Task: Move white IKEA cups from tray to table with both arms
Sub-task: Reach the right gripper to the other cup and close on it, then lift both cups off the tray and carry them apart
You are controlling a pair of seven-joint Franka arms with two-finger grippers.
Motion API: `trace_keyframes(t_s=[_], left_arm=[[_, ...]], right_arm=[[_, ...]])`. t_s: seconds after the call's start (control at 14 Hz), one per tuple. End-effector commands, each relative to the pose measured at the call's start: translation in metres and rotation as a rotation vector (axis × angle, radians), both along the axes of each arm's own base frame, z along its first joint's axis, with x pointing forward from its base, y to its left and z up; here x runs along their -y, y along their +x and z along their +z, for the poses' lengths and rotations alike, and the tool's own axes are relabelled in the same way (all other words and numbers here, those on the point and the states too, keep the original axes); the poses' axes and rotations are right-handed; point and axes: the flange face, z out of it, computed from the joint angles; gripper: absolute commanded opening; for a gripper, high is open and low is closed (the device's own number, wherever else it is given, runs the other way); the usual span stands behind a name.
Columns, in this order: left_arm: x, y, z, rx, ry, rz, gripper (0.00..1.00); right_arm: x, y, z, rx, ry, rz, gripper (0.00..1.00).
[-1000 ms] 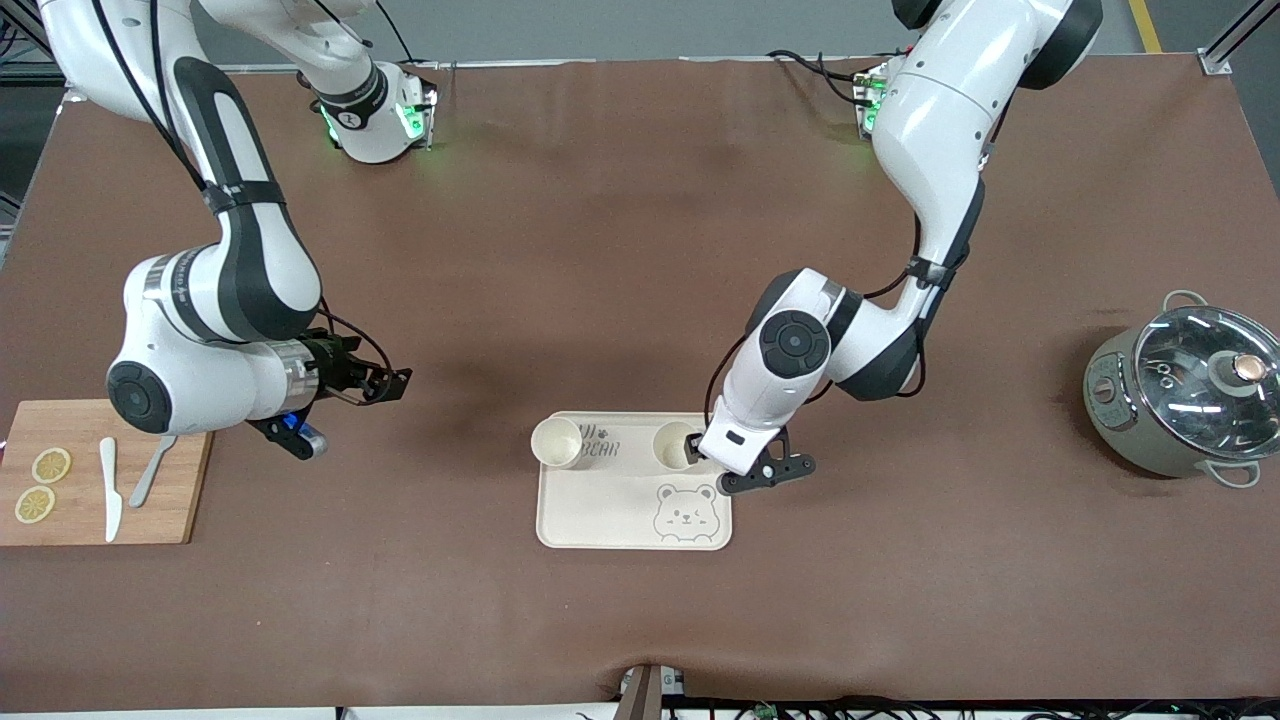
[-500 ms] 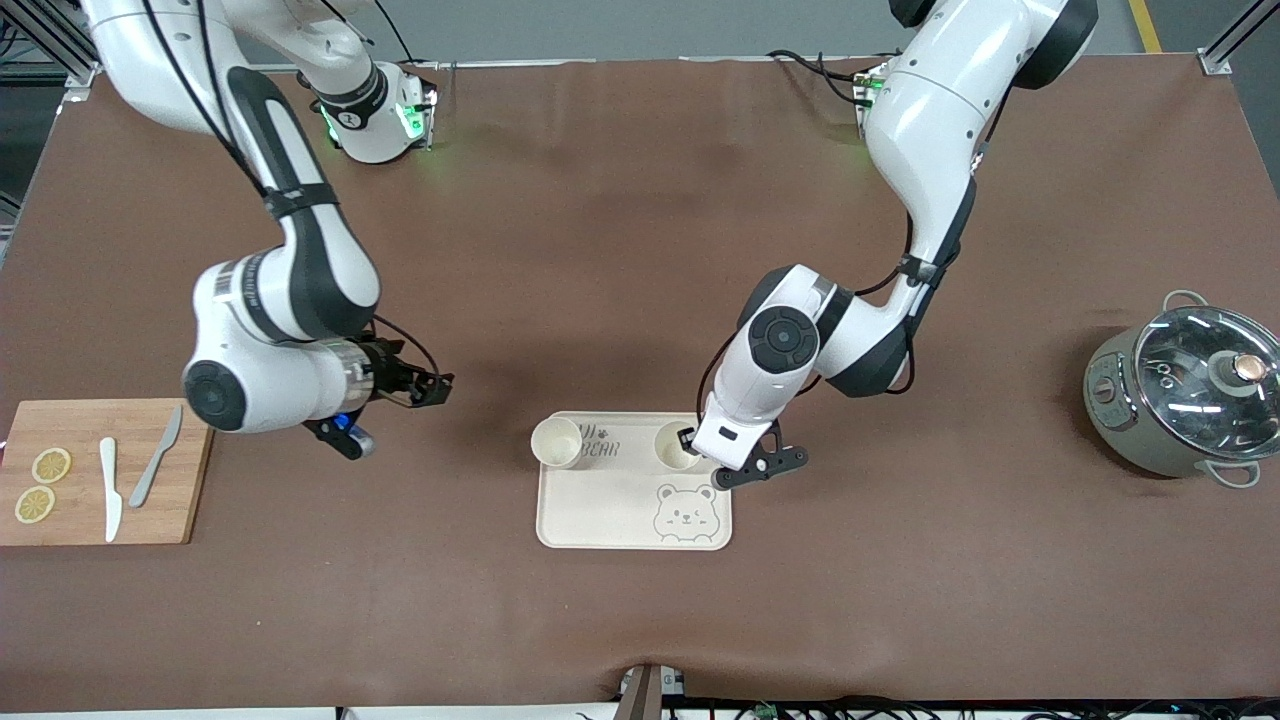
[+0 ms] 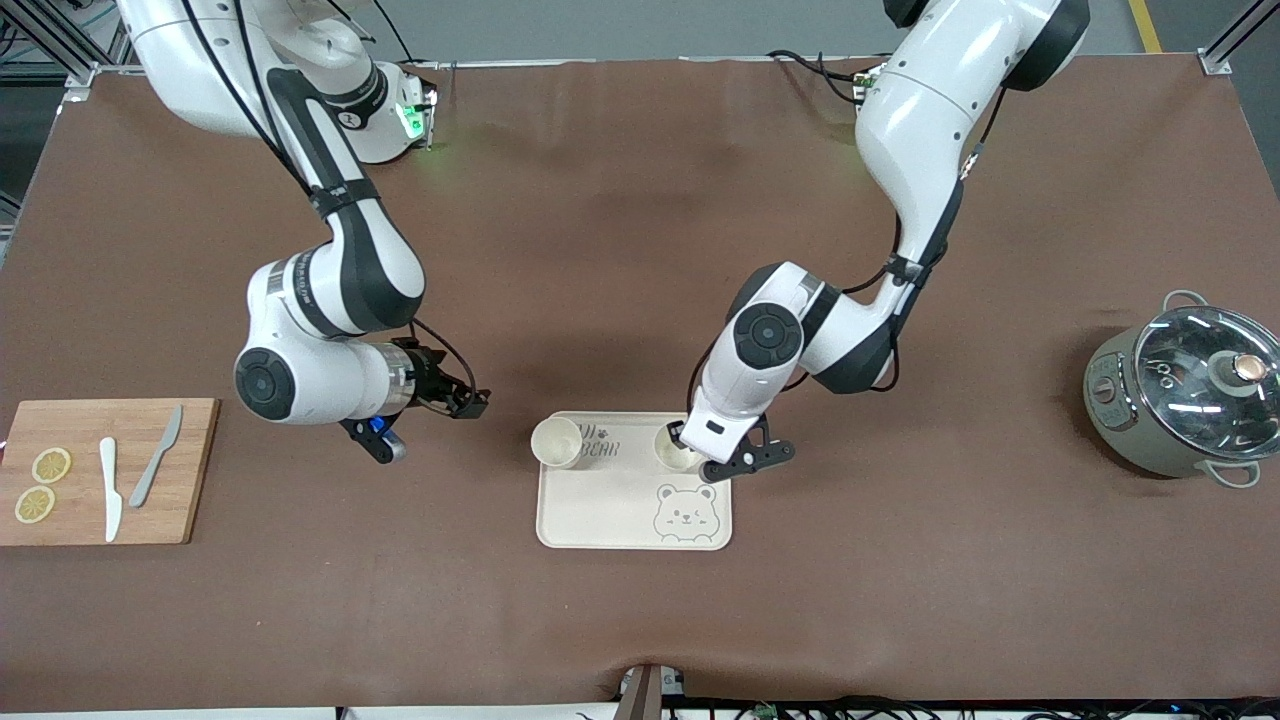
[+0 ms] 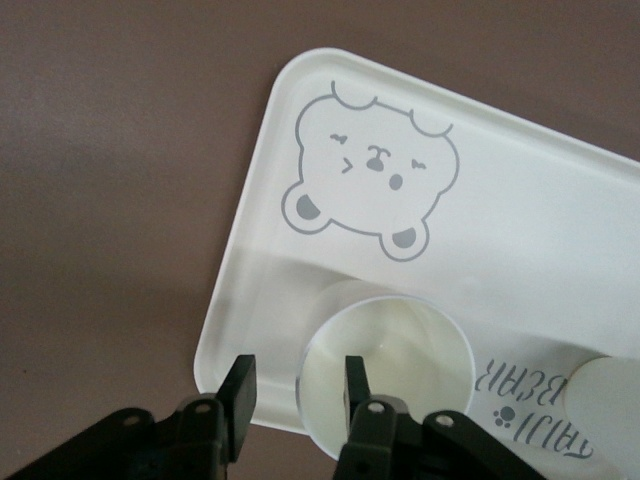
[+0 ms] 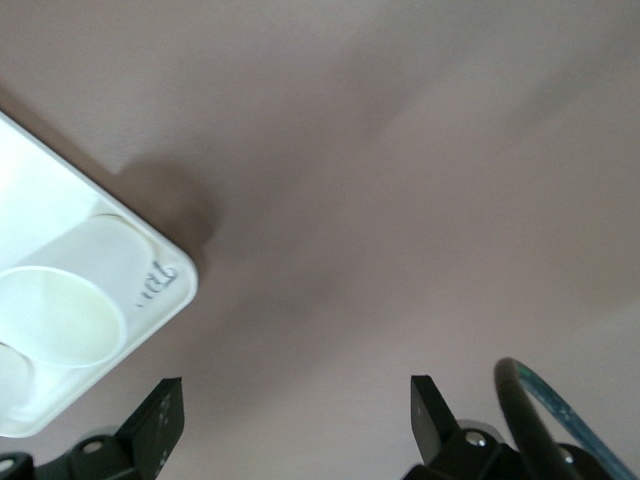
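Two white IKEA cups stand upright on the cream bear-printed tray. One cup is at the tray corner toward the right arm's end. The other cup is at the corner toward the left arm's end. My left gripper is open and straddles this cup's rim: one finger is inside and one is outside, neither pressing the wall. My right gripper is open and empty over bare table beside the tray. The right wrist view shows the first cup nearby.
A wooden cutting board with lemon slices and two knives lies at the right arm's end. A grey pot with a glass lid stands at the left arm's end.
My right arm has swung from the cutting board toward the tray, gripper open. My left gripper has shifted slightly at its cup. Both cups have stayed put.
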Motion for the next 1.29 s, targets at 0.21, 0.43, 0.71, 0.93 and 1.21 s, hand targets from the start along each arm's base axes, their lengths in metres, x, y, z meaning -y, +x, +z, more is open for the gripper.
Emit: trace_keyframes(t_s=[0.21, 0.43, 0.71, 0.93, 1.21], left_arm=[[0.012, -0.009, -0.016, 0.004, 0.012, -0.011, 0.40], [0.016, -0.010, -0.029, 0.009, 0.006, -0.015, 0.28], [0.017, -0.011, -0.030, 0.018, 0.006, -0.029, 0.00], [0.014, -0.007, -0.012, 0.031, 0.002, -0.022, 0.00], [-0.003, -0.002, 0.013, 0.002, 0.034, -0.002, 0.00]], right_arm=[[-0.037, -0.001, 0.007, 0.055, 0.010, -0.115, 1.00], [-0.063, 0.001, 0.012, 0.117, 0.010, -0.247, 1.00], [-0.092, -0.009, -0.025, 0.128, -0.038, -0.290, 1.00], [-0.091, -0.015, -0.054, 0.116, -0.102, -0.283, 0.97], [-0.086, -0.008, -0.061, 0.149, -0.112, -0.351, 0.91]])
